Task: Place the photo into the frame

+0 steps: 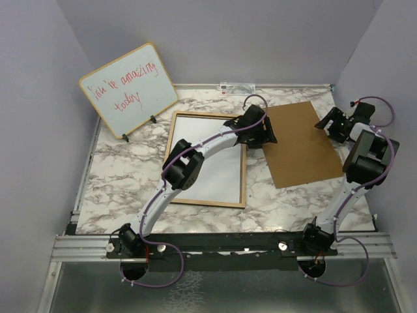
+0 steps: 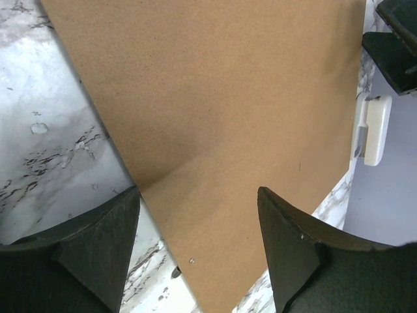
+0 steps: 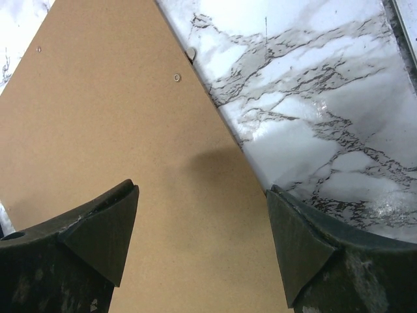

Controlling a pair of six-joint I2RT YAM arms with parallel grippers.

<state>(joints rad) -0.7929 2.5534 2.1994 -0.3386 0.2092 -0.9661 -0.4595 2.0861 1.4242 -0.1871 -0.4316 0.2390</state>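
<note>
One frame lies flat on the marble desk, left of centre, light wood face up. One white sheet fills its opening; whether this is the photo lying face down cannot be told. One plain brown board lies flat just beside the frame's right rail, toward the desk's far right corner and turned askew to the desk edges. One whiteboard with red handwriting stands tilted at the far left corner. Two arms are present, each with two fingers. The left arm crosses over the frame. The left fingers are spread apart over the board's left edge and grip nothing. The right fingers are likewise spread wide over the board's right edge near the desk's right side, with nothing between them.
</note>
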